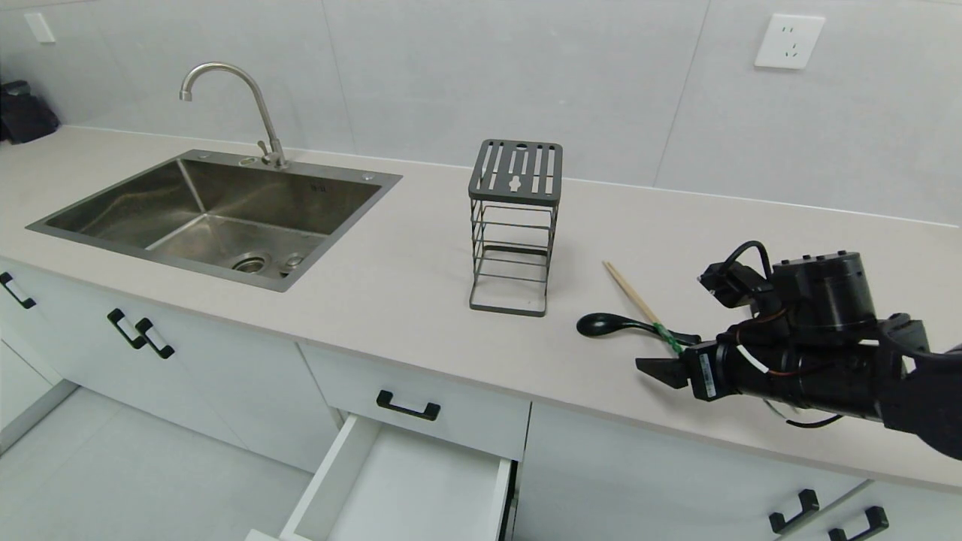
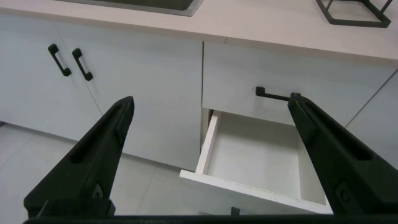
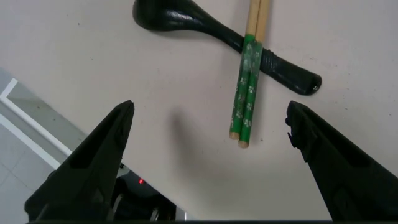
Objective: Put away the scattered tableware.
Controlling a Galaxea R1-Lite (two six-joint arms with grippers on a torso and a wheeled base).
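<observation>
A black spoon (image 1: 601,324) lies on the counter to the right of the wire rack, with a pair of wooden chopsticks (image 1: 635,299) with green ends lying across its handle. My right gripper (image 1: 667,358) hovers just above the counter at their near ends. In the right wrist view the spoon (image 3: 186,18) and chopsticks (image 3: 249,93) lie ahead of the right gripper (image 3: 209,109), which is open and empty. My left gripper (image 2: 210,101) is open and empty, held in front of the cabinets above the pulled-out drawer (image 2: 255,155).
A dark wire rack (image 1: 515,225) stands mid-counter. The steel sink (image 1: 210,218) with its faucet (image 1: 233,90) is at the left. Below the counter edge a white drawer (image 1: 406,488) stands open and empty beneath a closed drawer front (image 1: 409,406).
</observation>
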